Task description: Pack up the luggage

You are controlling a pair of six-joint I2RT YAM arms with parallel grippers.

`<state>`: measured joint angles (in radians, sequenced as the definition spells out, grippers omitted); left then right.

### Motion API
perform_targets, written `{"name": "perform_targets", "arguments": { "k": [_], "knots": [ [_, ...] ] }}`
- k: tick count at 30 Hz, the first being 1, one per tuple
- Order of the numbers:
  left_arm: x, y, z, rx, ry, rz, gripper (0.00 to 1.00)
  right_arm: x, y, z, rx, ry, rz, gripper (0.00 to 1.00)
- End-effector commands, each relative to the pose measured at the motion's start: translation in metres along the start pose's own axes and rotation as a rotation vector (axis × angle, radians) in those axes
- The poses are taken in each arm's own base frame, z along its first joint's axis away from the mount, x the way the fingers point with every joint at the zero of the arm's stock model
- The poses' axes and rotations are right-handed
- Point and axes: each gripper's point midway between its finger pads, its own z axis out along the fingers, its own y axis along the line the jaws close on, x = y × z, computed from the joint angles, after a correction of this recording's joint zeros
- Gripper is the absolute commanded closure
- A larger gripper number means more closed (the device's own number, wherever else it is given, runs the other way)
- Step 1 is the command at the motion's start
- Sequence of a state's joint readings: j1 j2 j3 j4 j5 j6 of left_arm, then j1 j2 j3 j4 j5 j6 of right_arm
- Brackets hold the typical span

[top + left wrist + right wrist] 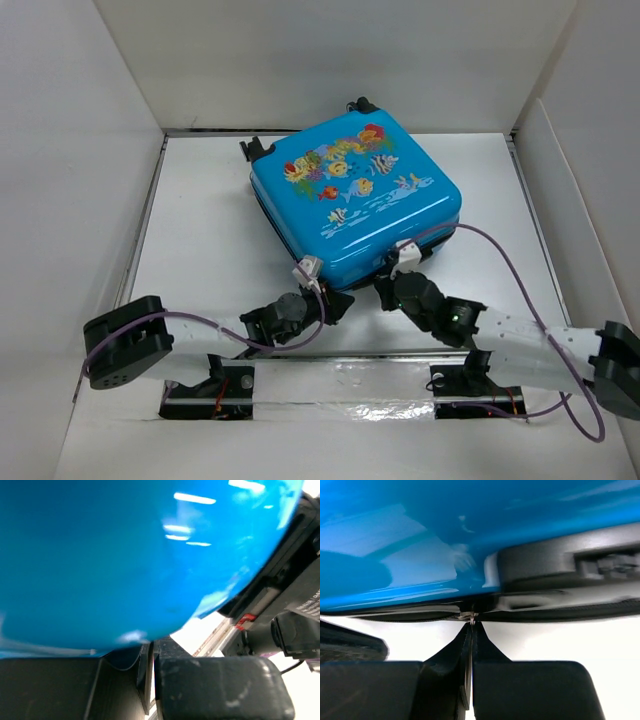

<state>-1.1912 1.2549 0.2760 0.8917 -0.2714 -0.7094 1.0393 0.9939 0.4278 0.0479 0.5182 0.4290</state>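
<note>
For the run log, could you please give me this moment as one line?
suitcase: lid down, flat on table | left gripper: shut, at its near edge | right gripper: shut on zipper pull

White-wrapped left arm (205, 333) and right arm (520, 340), black joints, matte black left pincer (152, 652) and right pincer (471, 632), purple cables (522, 290).

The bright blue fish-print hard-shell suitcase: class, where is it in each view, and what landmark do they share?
Top external: bright blue hard-shell suitcase at centre, shut, on the white table.
Left wrist: the suitcase fills the upper left, above the left end effector.
Right wrist: the suitcase spans the top, above the right end effector.
Shared landmark: the white table.
</note>
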Motion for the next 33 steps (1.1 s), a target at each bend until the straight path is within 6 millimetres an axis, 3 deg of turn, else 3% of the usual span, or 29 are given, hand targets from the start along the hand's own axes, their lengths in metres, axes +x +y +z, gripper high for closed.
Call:
{"name": "perform_targets", "arguments": {
  "k": [1,2,3,4,5,6,8,9,11,15,18,20,23,26,27,28,29,30,31,32,33],
  "knots": [
    [-0.014,0.006,0.003,-0.072,-0.056,-0.003,1.00,-0.034,-0.078,-0.027,0.306,-0.125,0.123,1.00],
    [-0.020,0.009,-0.002,-0.086,-0.078,-0.008,1.00,-0.036,-0.089,-0.030,0.286,-0.164,0.131,1.00],
    [-0.029,0.020,-0.004,-0.119,-0.109,-0.013,1.00,-0.061,-0.065,-0.027,0.079,-0.259,0.188,1.00],
    [-0.032,0.033,-0.007,-0.161,-0.113,-0.014,1.00,-0.065,-0.062,-0.032,0.049,-0.261,0.195,1.00],
    [-0.044,0.038,-0.012,-0.169,-0.137,-0.034,1.00,-0.056,-0.073,-0.033,0.123,-0.185,0.162,1.00],
    [-0.057,0.051,-0.015,-0.200,-0.167,-0.034,1.00,-0.037,-0.107,-0.041,0.321,-0.100,0.129,1.00],
    [-0.071,0.059,-0.024,-0.208,-0.210,-0.030,1.00,-0.049,-0.097,-0.039,0.272,-0.139,0.154,1.00],
    [-0.076,0.065,-0.026,-0.230,-0.218,-0.028,1.00,-0.070,-0.076,-0.035,0.154,-0.215,0.184,1.00],
    [-0.082,0.068,-0.031,-0.221,-0.230,-0.024,1.00,-0.088,-0.053,-0.029,0.040,-0.258,0.198,1.00],
    [-0.074,0.064,-0.028,-0.186,-0.200,-0.028,1.00,-0.077,-0.021,0.006,0.041,-0.137,0.097,1.00],
    [-0.069,0.047,-0.025,-0.099,-0.179,0.008,1.00,-0.078,-0.002,0.013,-0.031,-0.151,0.084,1.00],
    [-0.061,0.026,-0.016,-0.041,-0.140,0.053,1.00,-0.074,0.010,0.015,-0.087,-0.154,0.084,1.00],
    [-0.055,0.016,-0.003,-0.024,-0.116,0.077,1.00,-0.064,0.038,0.016,-0.178,-0.132,0.058,1.00],
    [-0.075,0.020,0.008,-0.063,-0.178,0.075,1.00,-0.055,0.068,0.016,-0.245,-0.099,-0.004,1.00],
    [-0.081,0.026,0.011,-0.088,-0.194,0.075,1.00,-0.054,0.079,0.015,-0.283,-0.091,-0.013,1.00],
    [-0.098,0.035,0.015,-0.105,-0.242,0.066,1.00,-0.048,0.100,0.008,-0.350,-0.075,-0.044,1.00],
    [-0.103,0.042,0.024,-0.123,-0.244,0.068,1.00,-0.053,0.123,-0.002,-0.413,-0.076,-0.045,1.00],
    [-0.109,0.046,0.030,-0.131,-0.247,0.068,1.00,-0.046,0.145,-0.015,-0.475,-0.042,-0.064,1.00],
    [-0.116,0.048,0.037,-0.116,-0.251,0.065,1.00,-0.043,0.173,-0.035,-0.550,-0.034,-0.068,1.00],
    [-0.112,0.045,0.051,-0.102,-0.226,0.059,1.00,-0.042,0.221,-0.077,-0.691,-0.042,-0.085,1.00],
    [-0.110,0.042,0.059,-0.085,-0.216,0.045,1.00,-0.043,0.240,-0.080,-0.713,-0.064,-0.075,1.00]
  ]
}}
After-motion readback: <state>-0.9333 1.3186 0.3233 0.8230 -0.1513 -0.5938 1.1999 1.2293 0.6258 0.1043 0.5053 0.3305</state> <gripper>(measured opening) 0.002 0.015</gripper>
